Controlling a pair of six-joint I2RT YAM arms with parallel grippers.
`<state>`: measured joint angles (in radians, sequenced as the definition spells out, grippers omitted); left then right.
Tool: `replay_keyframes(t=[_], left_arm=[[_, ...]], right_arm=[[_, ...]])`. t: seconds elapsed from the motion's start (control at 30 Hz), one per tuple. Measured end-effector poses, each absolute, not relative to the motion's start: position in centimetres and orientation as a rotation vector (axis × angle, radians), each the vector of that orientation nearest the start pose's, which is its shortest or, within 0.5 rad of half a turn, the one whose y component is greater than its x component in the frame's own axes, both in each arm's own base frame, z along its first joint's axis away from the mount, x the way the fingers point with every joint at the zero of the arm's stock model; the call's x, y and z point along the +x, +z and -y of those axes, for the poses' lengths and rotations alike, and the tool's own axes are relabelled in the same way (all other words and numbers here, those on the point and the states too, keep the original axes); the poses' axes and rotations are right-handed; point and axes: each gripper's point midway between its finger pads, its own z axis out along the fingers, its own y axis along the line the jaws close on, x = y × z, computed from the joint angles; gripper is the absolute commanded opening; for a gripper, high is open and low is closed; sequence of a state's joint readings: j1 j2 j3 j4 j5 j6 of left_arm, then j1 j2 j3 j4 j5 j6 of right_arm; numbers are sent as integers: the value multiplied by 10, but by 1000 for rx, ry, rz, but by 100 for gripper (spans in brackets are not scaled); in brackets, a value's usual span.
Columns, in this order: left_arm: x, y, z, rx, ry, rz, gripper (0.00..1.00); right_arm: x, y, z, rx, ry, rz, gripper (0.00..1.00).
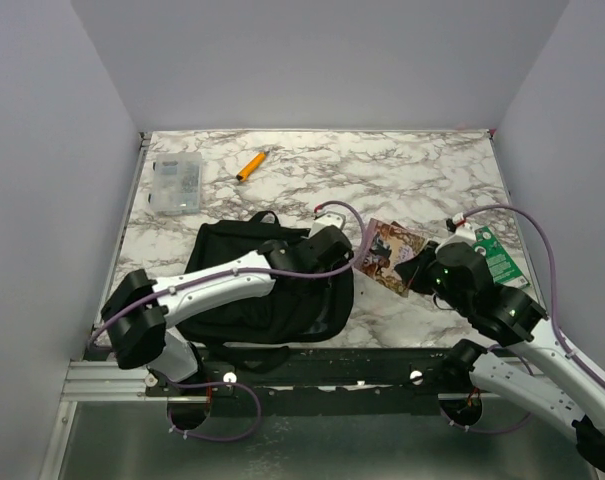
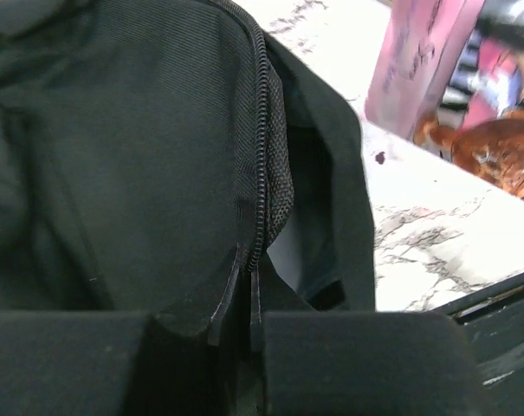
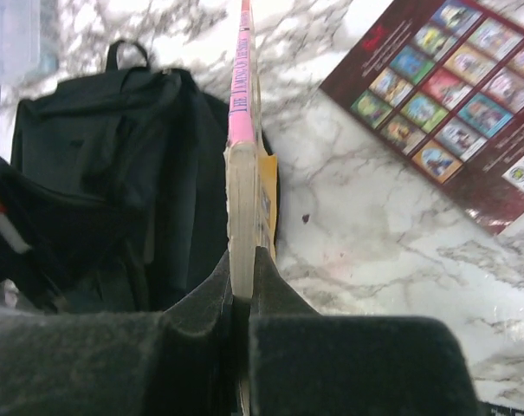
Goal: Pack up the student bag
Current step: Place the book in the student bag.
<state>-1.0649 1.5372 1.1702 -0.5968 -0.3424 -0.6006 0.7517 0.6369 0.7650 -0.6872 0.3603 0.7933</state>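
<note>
Student bag (image 1: 267,290) lies on the bench (image 1: 382,170) seen from above, paperback (image 1: 390,255) outside it. Left wrist: left fingers (image 2: 188,322) pinch the bag's zip edge (image 2: 262,173). Right wrist: right fingers (image 3: 205,295) clamp the paperback, bag ahead-left; packing seems barely begun, the paperback yet to go in.

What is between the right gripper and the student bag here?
Only the pink-spined book that the right gripper clamps. In the right wrist view it stands edge-on just beside the student bag. The top external view also shows it filling that gap.
</note>
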Motion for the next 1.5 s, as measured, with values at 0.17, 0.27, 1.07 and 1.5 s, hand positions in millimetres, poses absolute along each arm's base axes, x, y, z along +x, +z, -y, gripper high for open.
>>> replay_keyframes(t=[0.17,0.27,1.07,1.5], left_arm=[[218,157,279,385,-328,-2359,0],[221,185,260,345,-364,-2286,0],[211,246,214,258,-621,-2044,0],[203,247,229,294,-723,-2056,0]], right_arm=[[178,202,-151,182,627,-2222,0],[169,217,-163,146,719,-2245,0],[162,124,-296,209,1433,-2460,0],[200,133,-400,179,1585,-2344,48]])
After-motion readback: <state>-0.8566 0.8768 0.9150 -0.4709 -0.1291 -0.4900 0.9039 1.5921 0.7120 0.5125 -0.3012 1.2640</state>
